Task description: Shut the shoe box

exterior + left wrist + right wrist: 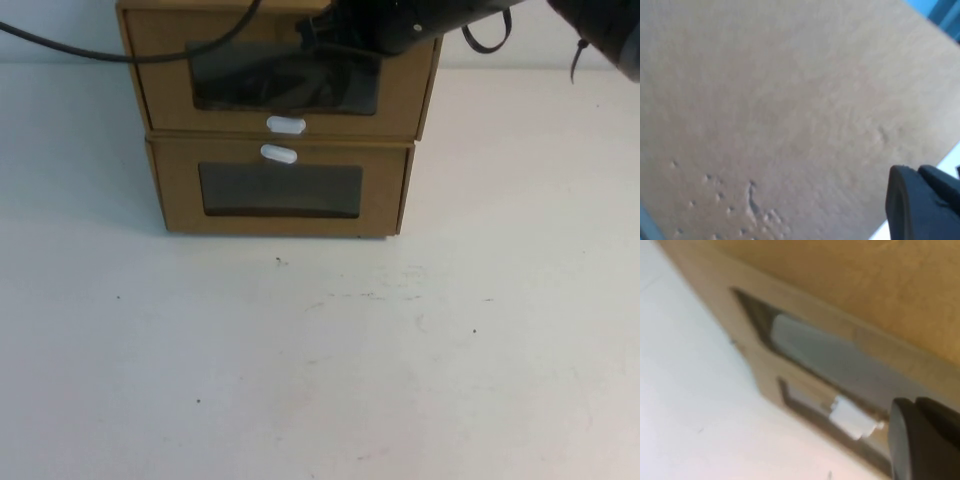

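Two brown cardboard boxes are stacked at the table's far middle. The shoe box (280,75) is the upper one, with a dark window and a white pull tab (285,125) below it. Its front panel stands a little forward of the lower twin box (280,195). My right gripper (325,30) hangs over the shoe box's top front edge; the right wrist view shows its dark tip (920,440) beside the white tab (852,420) and window (830,355). My left gripper (917,200) is close against plain cardboard (780,110); it is out of the high view.
The twin box has its white tab (278,153) above its window. A black cable (120,55) runs across the back left. The white table (320,360) stretches in front of the boxes and to both sides.
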`<action>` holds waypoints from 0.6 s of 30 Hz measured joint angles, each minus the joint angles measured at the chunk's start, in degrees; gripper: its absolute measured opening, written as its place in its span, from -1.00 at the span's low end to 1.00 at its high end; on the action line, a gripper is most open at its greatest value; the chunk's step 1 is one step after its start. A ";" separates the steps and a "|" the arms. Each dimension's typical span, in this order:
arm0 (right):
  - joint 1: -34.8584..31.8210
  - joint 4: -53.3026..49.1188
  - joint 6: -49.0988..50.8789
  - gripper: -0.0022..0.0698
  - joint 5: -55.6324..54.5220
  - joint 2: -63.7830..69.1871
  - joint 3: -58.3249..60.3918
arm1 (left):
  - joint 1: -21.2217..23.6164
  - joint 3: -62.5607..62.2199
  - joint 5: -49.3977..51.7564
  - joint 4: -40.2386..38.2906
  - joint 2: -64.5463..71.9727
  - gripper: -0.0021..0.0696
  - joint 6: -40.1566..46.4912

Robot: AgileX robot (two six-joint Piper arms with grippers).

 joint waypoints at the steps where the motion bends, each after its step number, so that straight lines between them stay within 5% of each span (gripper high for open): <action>1: 0.00 0.16 -0.05 -0.97 1.35 -1.06 0.00 | 0.00 -1.45 0.79 0.84 -0.55 -0.95 -0.58; 11: 0.00 -2.41 3.81 -0.97 16.22 -14.32 -0.63 | 0.49 -5.58 5.76 11.65 -9.98 -0.95 -4.16; 18: 0.00 -7.97 8.81 -0.97 22.48 -23.26 -0.63 | 0.61 5.05 3.00 19.87 -23.05 -0.95 -6.15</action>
